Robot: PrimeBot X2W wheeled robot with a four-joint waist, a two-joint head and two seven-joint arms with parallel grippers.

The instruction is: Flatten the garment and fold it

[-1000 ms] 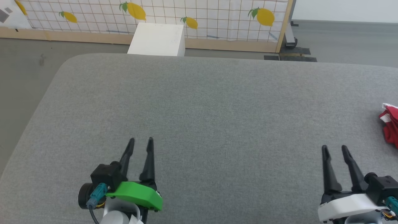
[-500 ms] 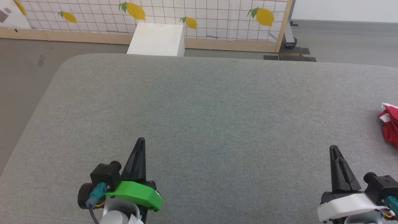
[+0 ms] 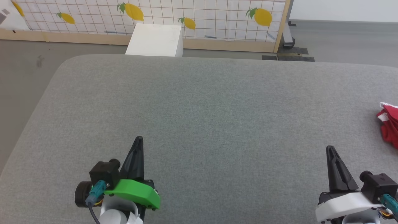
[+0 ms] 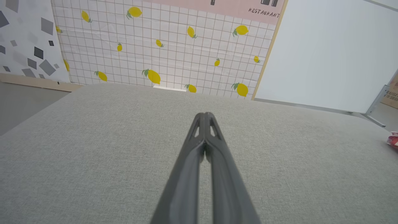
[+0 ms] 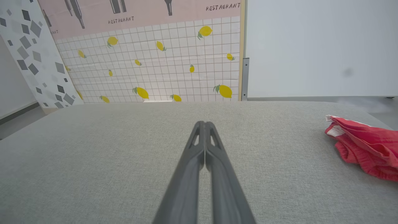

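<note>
Change: a second ago both grippers had their fingers parted. Now both are pinched fully closed, on nothing. The head view has also drifted slightly, which is the camera, not the scene. The garment hasn't moved.

Left to right:
- left gripper (image 3: 138, 140): near left over the grey counter (image 3: 199, 102). Fingers are pressed together tip to tip with nothing between them. The left wrist view agrees: the tips meet, with bare grey fabric beyond. Hovering well above the surface, not in contact.
- right gripper (image 3: 330, 149): near right, same state. Closed tight and empty, pointing to the far side, with bare counter ahead of it.
- garment (image 3: 388, 124): a crumpled red heap with white trim, lying on the counter at the right edge of the head view. The frame cuts it off, so its full extent is unknown. It sits right of the right gripper and a bit farther away, near it but not touching. It is well apart from the left gripper.

For the task: closing on air does nothing to the cloth, so this reads as a start or reset pose. Nothing is done yet: the garment is bunched, not flat and not folded. My guess is the right gripper must reopen and reach right to the heap, likely with a waist turn to centre it.
</note>
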